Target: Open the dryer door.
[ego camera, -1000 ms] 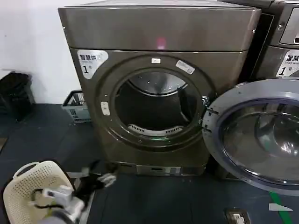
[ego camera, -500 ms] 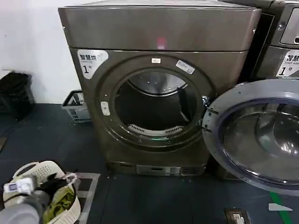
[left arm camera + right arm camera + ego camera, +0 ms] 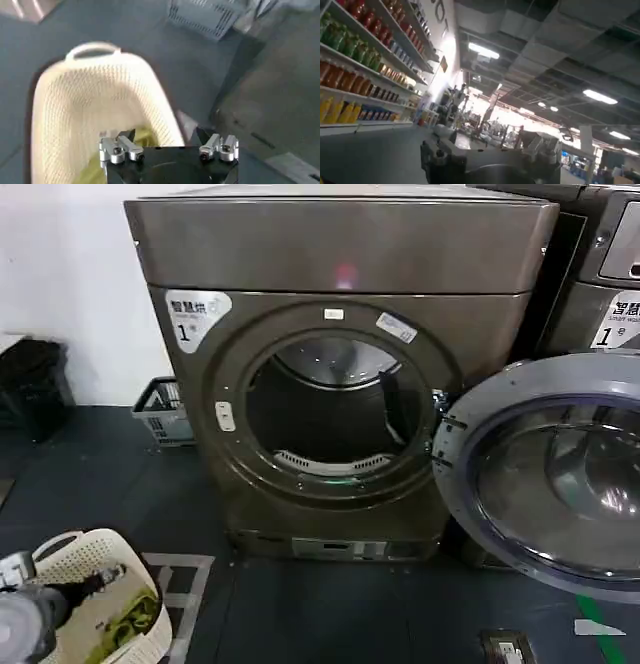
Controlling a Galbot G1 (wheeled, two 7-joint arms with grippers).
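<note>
**One door, swung wide; left hand low over the basket**

From the head view I count two steel-grey dryers. The near one's large round dryer door [image 3: 548, 476] stands fully open on its right-side hinge, upright, grey inner face toward me, well clear of the round drum opening [image 3: 335, 409]. The task is not done yet. My left hand [image 3: 22, 624] sits low at the far left over one cream perforated plastic laundry basket [image 3: 70, 546], so the door lies ahead and well to its right, on the right arm's side. One small grey slatted crate [image 3: 160, 412] stands by the wall.

In the left wrist view, the left hand [image 3: 170, 146] is spread apart and holds nothing above the basket [image 3: 90, 60].

In the right wrist view, the right hand [image 3: 490, 157] points at the ceiling; it is open and empty.
</note>
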